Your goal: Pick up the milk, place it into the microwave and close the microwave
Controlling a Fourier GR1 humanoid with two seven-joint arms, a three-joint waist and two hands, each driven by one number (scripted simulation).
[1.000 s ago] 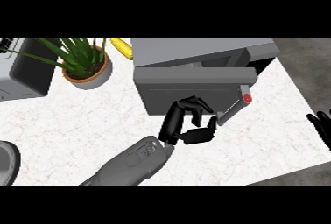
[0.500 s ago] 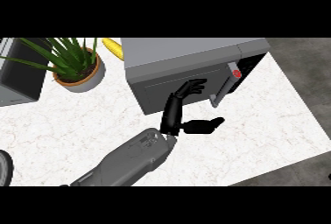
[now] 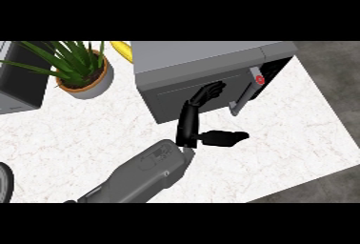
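The grey microwave (image 3: 211, 57) stands at the back of the counter, its door (image 3: 183, 97) shut, with a dark control panel at its right side. In front of that panel the door's grey handle (image 3: 244, 94) with a red end shows, sticking out. My left hand (image 3: 188, 125) is open: its straight fingers (image 3: 208, 92) lie against the door's front and the thumb sticks out to the right. The right hand is out of the picture.
A potted plant (image 3: 84, 78) stands left of the microwave, with a yellow banana (image 3: 123, 50) behind it. A grey appliance (image 3: 17, 93) sits at the far left. The marble counter (image 3: 281, 143) ends at the right and lower right, where dark floor shows.
My left hand has gone up to the door and its curled fingers have straightened against it. The door has swung shut. The right hand has left the view's right edge.
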